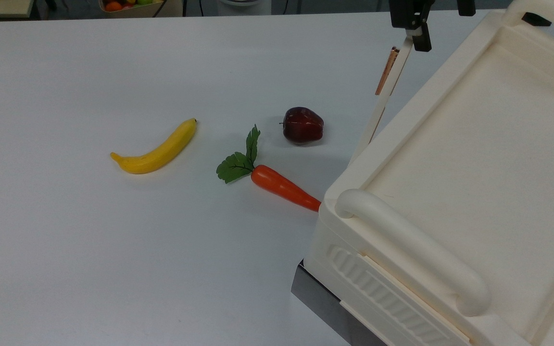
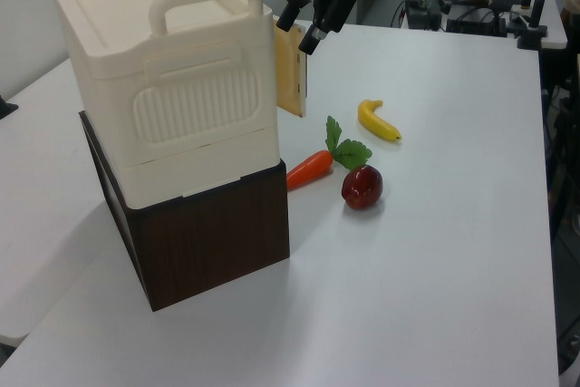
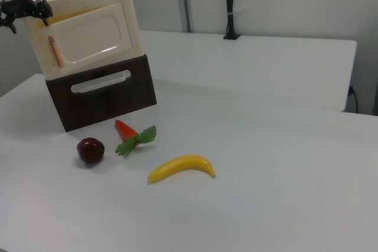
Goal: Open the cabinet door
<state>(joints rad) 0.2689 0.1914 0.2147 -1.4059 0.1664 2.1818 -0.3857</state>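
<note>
We see a white table [image 1: 113, 269] and on it the cabinet [image 2: 172, 88], a big cream box with thick bar handles on top, which stands on a dark brown base [image 2: 213, 242] with a pale drawer handle in the right view. The cabinet door [image 3: 88, 36] is on the side of the cabinet that faces the toy food. In the top view the cabinet door [image 1: 382, 98] stands a little away from the cabinet wall at its far end, so it is partly open, and its copper strip handle [image 1: 386, 71] is near that free end. The gripper [image 2: 306, 23] is at the upper free edge of the door; in the top view both black fingers are on the cabinet side of the panel, but we cannot tell if the fingers press it.

On the table, near the cabinet, lie a carrot [image 1: 284, 187] with green leaves, a dark red apple [image 1: 303, 125] just beside it, and a banana [image 1: 157, 149] further from the cabinet.
</note>
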